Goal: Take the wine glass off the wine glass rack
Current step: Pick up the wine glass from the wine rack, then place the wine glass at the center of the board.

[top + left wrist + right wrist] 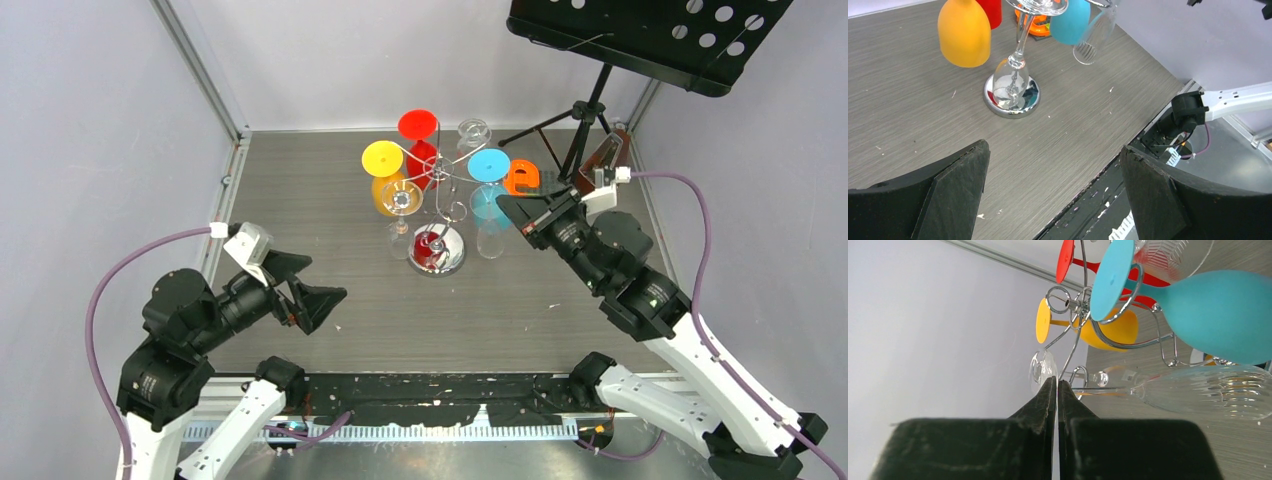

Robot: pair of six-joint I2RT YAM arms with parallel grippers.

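Top external view, read from the near edge outward, shows the left gripper point(312, 285) nearest, spread wide with nothing between its fingers, held over the table point(300, 200) and well apart from the wine glass rack point(455, 258). In the left wrist view the rack's round mirrored base is seen beyond the parted fingers, out of their reach.

Farther in, at the middle of the table, the rack is seen standing upright with every glass but one hung upside down by its foot from the curled arms. A plain clear glass point(403, 205) is hung at the near left, a yellow glass point(383, 158) at the left, a blue glass at the right and a red glass point(418, 124) at the far side. A clear ribbed glass is judged to have been taken off its arm, so the step in hand is taken to be the carrying away.

The right gripper point(505, 203) is held at the rack's right side, clenched with its fingers pressed together on the thin foot of the clear ribbed glass. In the right wrist view its tips are closed on the foot of the clear ribbed glass.

For the next move, the fingers would have to be kept closed, and the glass carried clear of the rack. Care is called for, since the neighbours are hung close.

At the far right a black music stand point(650, 35) is left aside
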